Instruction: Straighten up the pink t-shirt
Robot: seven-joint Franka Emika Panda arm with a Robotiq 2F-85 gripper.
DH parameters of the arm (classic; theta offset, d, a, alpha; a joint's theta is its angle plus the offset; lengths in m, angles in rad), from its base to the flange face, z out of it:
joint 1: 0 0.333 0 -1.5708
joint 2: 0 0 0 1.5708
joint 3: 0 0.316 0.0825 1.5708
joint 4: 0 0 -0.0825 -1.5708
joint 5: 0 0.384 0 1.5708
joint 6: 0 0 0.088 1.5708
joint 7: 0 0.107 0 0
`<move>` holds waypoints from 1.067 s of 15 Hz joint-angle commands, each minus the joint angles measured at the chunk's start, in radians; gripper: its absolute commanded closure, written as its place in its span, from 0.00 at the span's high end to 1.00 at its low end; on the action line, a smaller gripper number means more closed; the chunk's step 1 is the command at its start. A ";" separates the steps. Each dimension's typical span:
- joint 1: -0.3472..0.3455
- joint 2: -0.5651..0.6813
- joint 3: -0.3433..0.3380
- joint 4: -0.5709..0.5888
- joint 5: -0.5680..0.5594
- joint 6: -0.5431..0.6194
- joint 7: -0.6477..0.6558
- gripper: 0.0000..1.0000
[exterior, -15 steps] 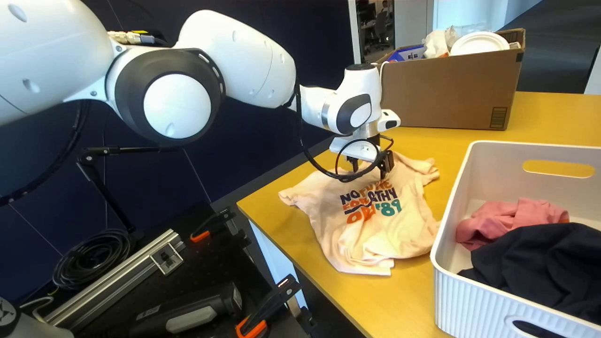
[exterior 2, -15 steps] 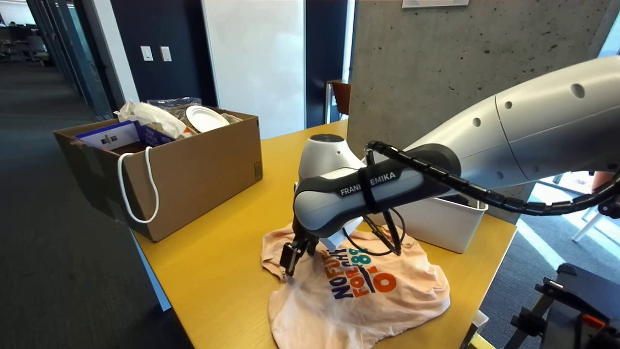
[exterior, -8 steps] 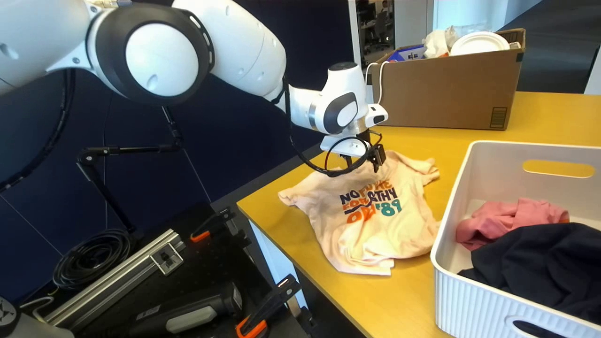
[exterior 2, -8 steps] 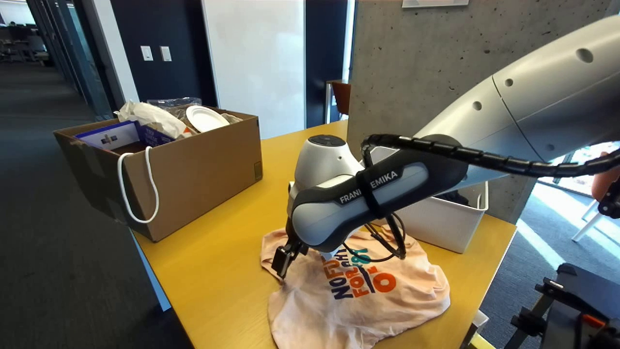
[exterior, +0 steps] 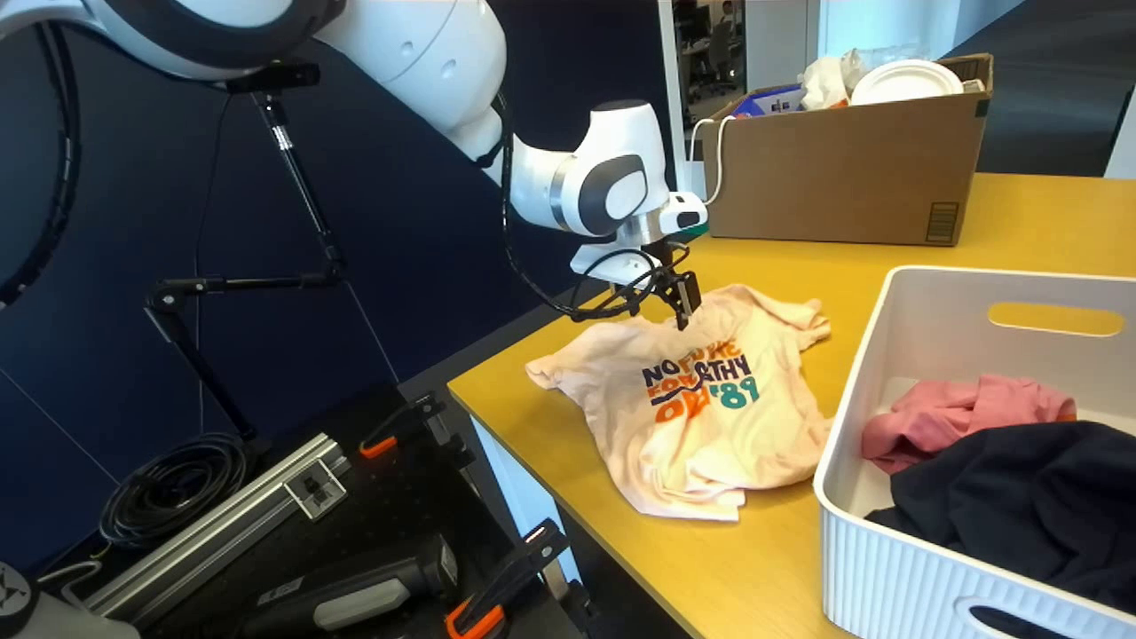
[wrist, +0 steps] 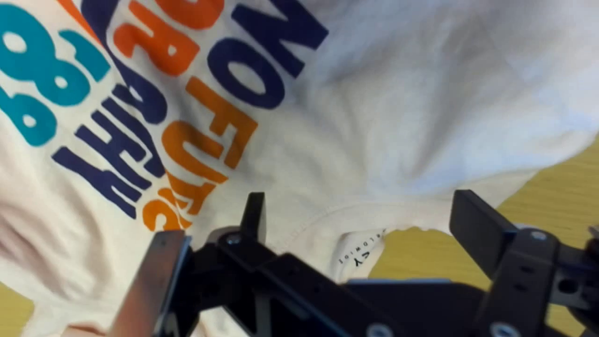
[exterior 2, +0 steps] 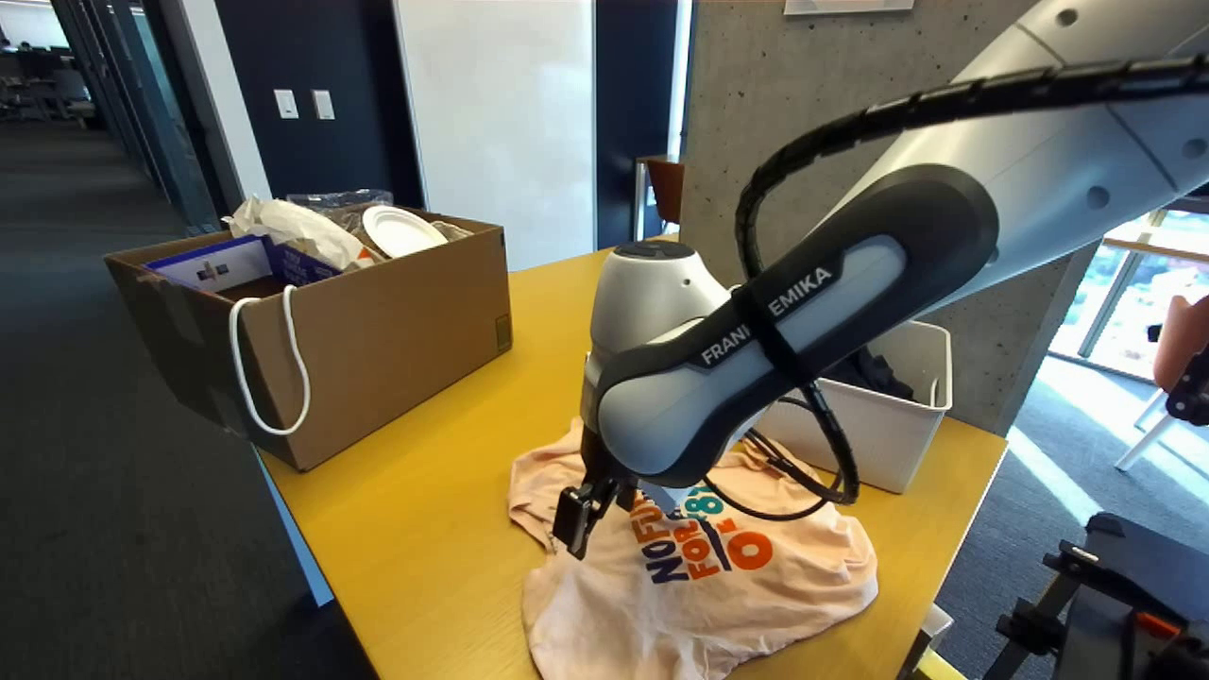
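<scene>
The pale pink t-shirt (exterior: 612, 408) lies spread and wrinkled on the yellow table, print side up; it also shows in an exterior view (exterior 2: 614, 614). Its lettering and open neckline show in the wrist view (wrist: 327, 154), with the inside label by the collar. My gripper (wrist: 359, 203) is open and empty, with its fingers wide apart on either side of the neckline. In both exterior views the gripper (exterior: 657, 315) (exterior 2: 599, 527) is low over the collar end of the shirt. I cannot tell whether the fingertips touch the cloth.
A white basket (exterior: 896, 550) with a pink cloth (exterior: 967, 413) and a dark cloth (exterior: 1021, 506) stands beside the shirt. A full cardboard box (exterior: 843, 186) (exterior 2: 406, 349) stands behind it. The table edge (exterior: 532, 461) runs near the shirt. A black cable (exterior 2: 841, 444) loops off the arm.
My gripper has moved left in an exterior view, toward the shirt's neckline, and has tilted a little. The arm's elbow has risen. The shirt has not visibly moved.
</scene>
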 commanded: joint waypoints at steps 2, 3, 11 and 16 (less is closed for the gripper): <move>0.018 -0.191 -0.046 -0.286 0.000 0.035 0.117 1.00; 0.010 -0.219 -0.048 -0.335 0.004 0.040 0.127 1.00; -0.089 -0.309 -0.051 -0.603 -0.004 0.206 0.048 1.00; -0.125 -0.254 -0.035 -0.583 -0.019 0.297 -0.040 1.00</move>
